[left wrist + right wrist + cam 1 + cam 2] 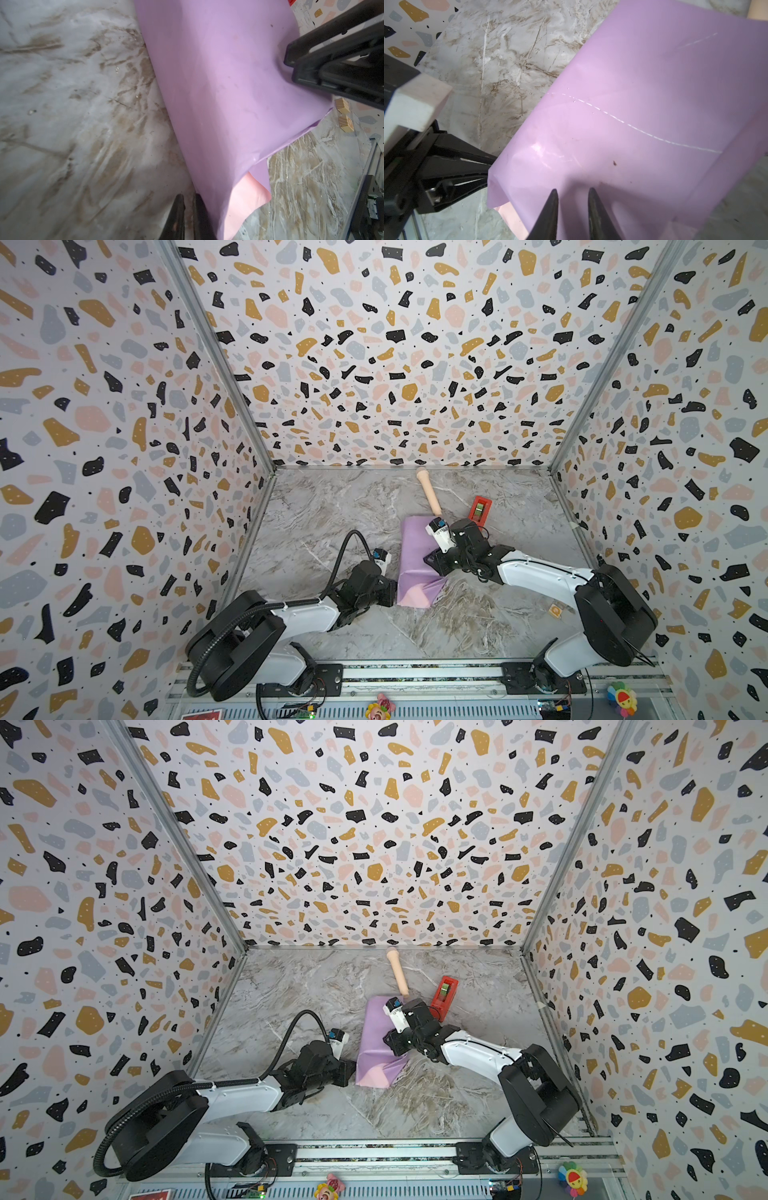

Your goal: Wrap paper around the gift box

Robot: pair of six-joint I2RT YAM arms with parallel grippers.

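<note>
Pressing its fingertips (295, 49) into the lilac face of the paper (415, 547), the right gripper (433, 561) stands with its jaws a little apart and nothing between them. The left wrist view shows the sheet dimpled where the tips bear down. In its own wrist view the right gripper (573, 193) has both points resting on the paper (633, 104), which carries a thin white scratch across its face.

The paper lies near the middle of the marble table (332, 510) in both top views, folded over on itself into a long raised hump. A flap of its pale pink underside (415, 594) shows at the near end. The gift box shows in no view — whatever lies under the fold is hidden.

The left gripper (391, 593) sits low against the paper's near left edge. In the left wrist view its fingers (178, 216) are drawn almost together, with only a thin slit of table between them and nothing held. The finger nearer the sheet touches the fold of the paper (218, 83).

A beige toy microphone (428, 493) lies beyond the sheet, its handle end reaching the paper's far edge. A red tape dispenser (480, 510) stands just beside the right arm's wrist. A small wooden block (555, 610) sits well apart, near the right wall.
</note>
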